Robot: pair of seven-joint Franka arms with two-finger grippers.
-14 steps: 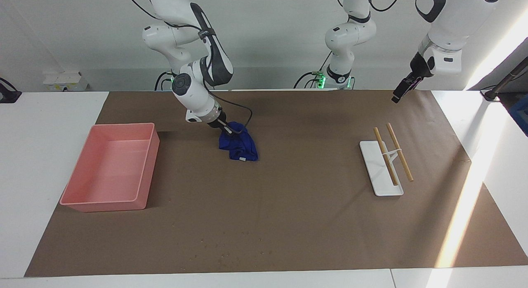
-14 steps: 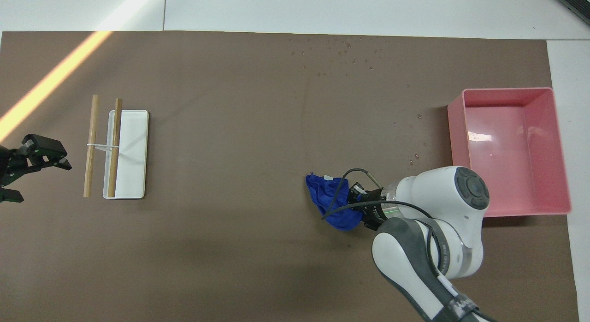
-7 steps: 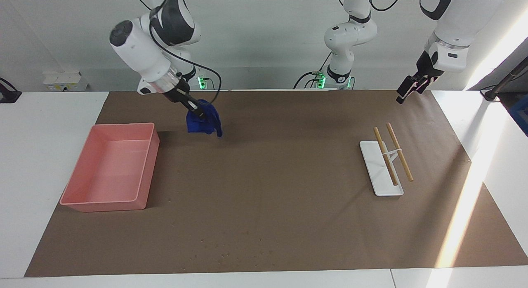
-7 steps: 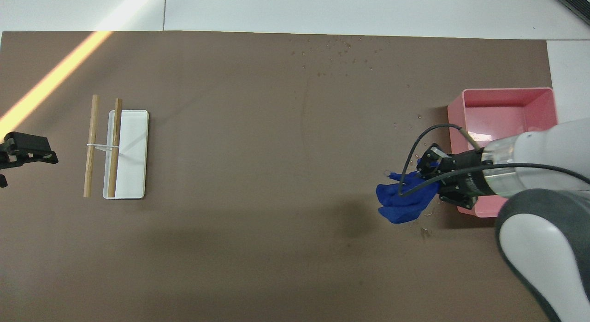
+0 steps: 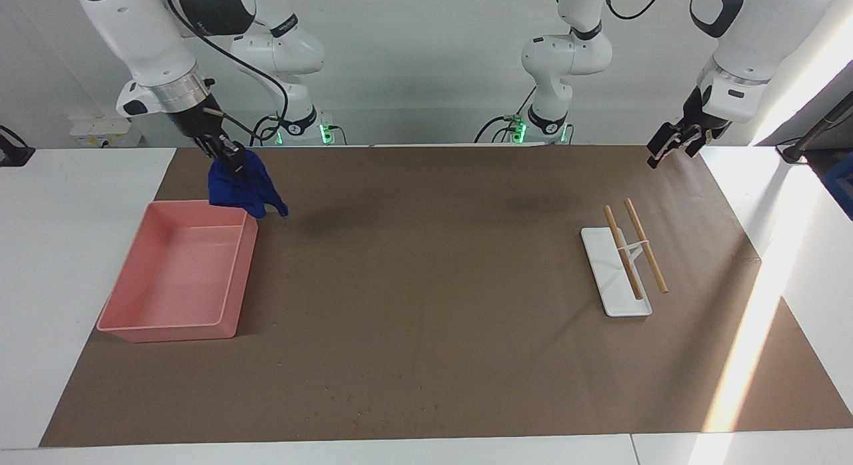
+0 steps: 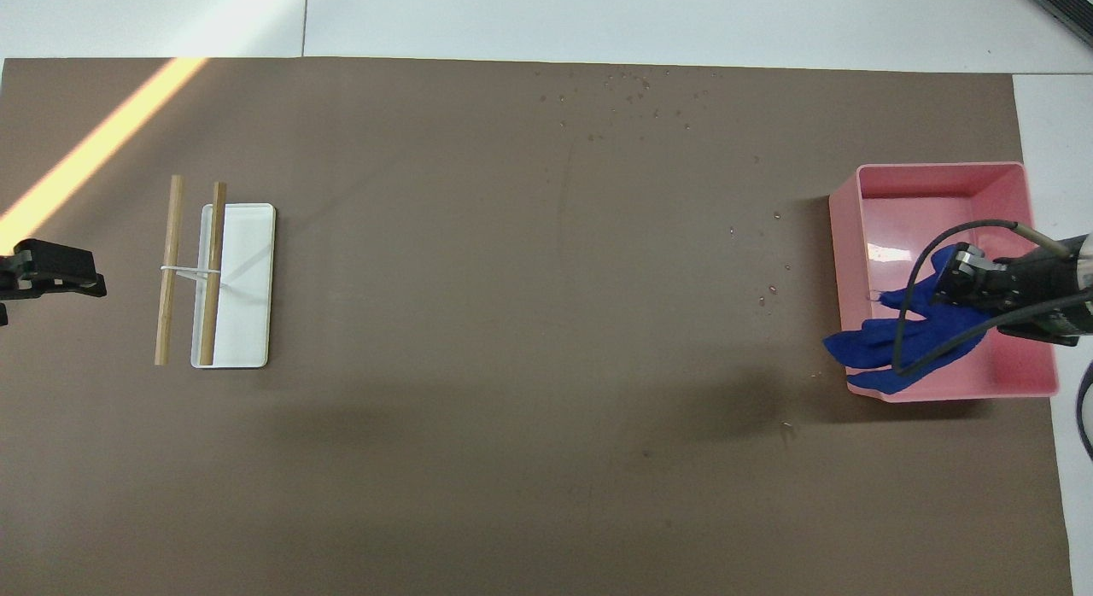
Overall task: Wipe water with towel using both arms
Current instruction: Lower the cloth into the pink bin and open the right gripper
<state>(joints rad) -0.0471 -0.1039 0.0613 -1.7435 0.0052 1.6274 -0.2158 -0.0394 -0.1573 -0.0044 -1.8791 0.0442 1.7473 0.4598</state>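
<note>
Facing view: right tool (image 5: 223, 150) clamps towel (image 5: 238, 188) over pink tray (image 5: 120, 322) edge

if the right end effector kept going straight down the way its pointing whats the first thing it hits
Probably the pink tray: the right end effector, holding the towel, hangs over the tray's rim nearest the middle of the mat. Whether rim or floor is met first is unclear.

You see a white surface (image 5: 80, 252) covered by a broad brown mat (image 5: 440, 318), with a plain pale wall (image 5: 413, 65) rising at the robots' end. A bright band of sunlight (image 5: 753, 318) slants across the mat and surface toward the left arm's end.
</note>
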